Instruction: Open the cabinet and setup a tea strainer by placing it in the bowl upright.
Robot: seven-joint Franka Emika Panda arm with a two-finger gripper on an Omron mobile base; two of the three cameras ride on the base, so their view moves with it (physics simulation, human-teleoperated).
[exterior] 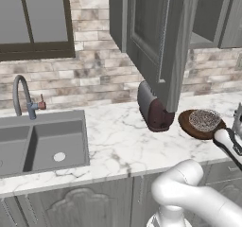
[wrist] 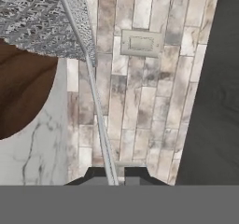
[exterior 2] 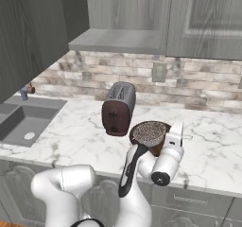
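The tea strainer (exterior 2: 149,132), a speckled silvery mesh cup, is held over the dark brown bowl (exterior 2: 158,148) on the marble counter, just right of the toaster. My gripper (exterior 2: 177,127) is at the bowl's right side, pointing toward the back wall. In the hand view the strainer's mesh (wrist: 37,17) rests over the bowl (wrist: 21,94), and its thin wire handle runs down between my fingertips, where my gripper (wrist: 115,176) is shut on it. The cabinet door (exterior: 156,37) hangs wide open above the toaster. In the left base view the strainer (exterior: 204,119) is held over the bowl (exterior: 189,126).
A dark red and grey toaster (exterior 2: 118,109) stands left of the bowl. The sink (exterior: 42,143) and tap (exterior: 23,96) are at the far left. A wall outlet (wrist: 141,43) lies straight ahead of the hand. The open door overhangs the counter at head height.
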